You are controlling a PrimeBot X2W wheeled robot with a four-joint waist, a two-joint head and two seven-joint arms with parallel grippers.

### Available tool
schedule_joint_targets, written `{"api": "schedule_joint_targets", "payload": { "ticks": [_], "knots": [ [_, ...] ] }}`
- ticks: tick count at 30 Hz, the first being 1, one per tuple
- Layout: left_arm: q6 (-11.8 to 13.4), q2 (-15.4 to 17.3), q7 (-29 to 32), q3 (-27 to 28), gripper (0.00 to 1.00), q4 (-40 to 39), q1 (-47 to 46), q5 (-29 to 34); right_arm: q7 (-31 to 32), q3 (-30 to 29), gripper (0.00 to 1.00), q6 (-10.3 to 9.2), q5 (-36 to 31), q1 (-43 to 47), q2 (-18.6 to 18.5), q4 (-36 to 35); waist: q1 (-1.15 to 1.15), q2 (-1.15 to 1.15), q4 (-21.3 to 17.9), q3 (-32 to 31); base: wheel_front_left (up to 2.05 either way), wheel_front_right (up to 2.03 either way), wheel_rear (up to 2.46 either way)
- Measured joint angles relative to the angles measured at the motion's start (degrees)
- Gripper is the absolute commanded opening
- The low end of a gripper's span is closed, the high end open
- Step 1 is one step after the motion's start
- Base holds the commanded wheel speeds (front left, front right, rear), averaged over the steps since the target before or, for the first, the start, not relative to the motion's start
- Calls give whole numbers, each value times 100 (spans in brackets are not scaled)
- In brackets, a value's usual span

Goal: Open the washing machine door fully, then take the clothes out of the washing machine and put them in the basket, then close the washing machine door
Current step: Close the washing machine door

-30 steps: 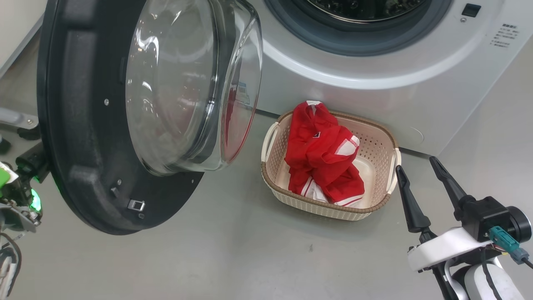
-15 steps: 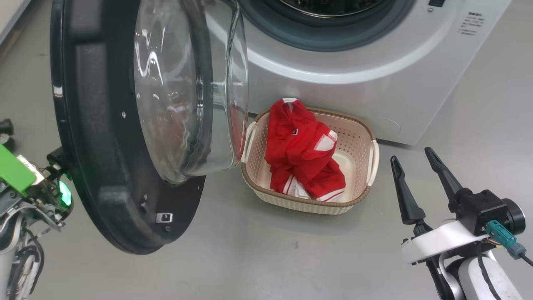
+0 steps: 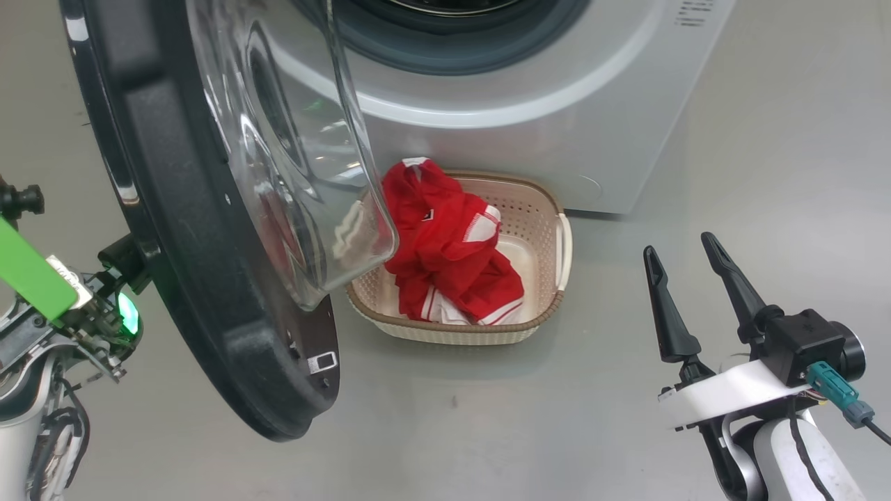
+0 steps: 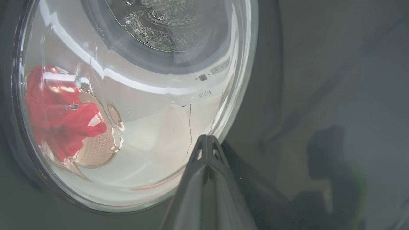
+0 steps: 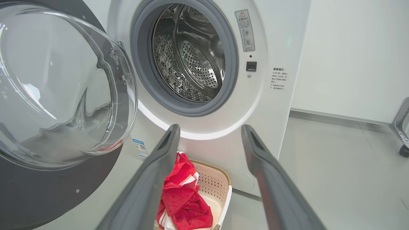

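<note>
Head view puts the large round washing machine door point(image 3: 174, 209), glossy black rim around a bulging clear glass bowl, across the upper left of the frame. It is swung part-way out from the big white front-loading washing machine point(image 3: 557, 118) along the top. The bright red clothes point(image 3: 445, 250) with white-striped hems lie bunched in the small cream perforated basket point(image 3: 539, 229) with its brown woven-look rim, at frame centre just in front of the machine. In the right wrist view the perforated steel drum point(image 5: 191, 60) looks empty to me, so I judge that only closing the door is left.

That move turns on my left arm. In the left wrist view the left gripper point(image 4: 207, 138) has its fingers pressed together on nothing. The tips point straight at the door's outer face, where the glass meets the dark rim at lower centre. I cannot tell whether they touch it. The opening lies beyond the door from there, so a push along the fingers should swing it home.

My right gripper point(image 3: 677, 243) is spread wide and empty at the lower right of the head view, well apart from the door and to the right of the basket.

The glass bowl overlaps the basket's left end in the head view; I cannot tell how close the two are.

The floor point(image 3: 487, 431) is smooth pale grey. A white wall point(image 5: 351, 48) and a metal frame point(image 5: 401, 124) show at the right of the right wrist view.
</note>
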Motion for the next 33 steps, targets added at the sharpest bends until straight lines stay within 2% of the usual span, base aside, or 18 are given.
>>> {"api": "schedule_joint_targets", "payload": {
  "ticks": [11, 33],
  "knots": [
    [11, -166, -96, 48, 0, 14, -44, -51, -146, 73, 100, 1, 101, -79, 156, 180, 0, 0, -617, 118, 0, 0, 0],
    [296, -290, -620, 301, 0, 494, -834, 20, -390, 318, 100, 96, 274, -346, 314, 527, 0, 0, -2006, 366, 0, 0, 0]
  ]
}}
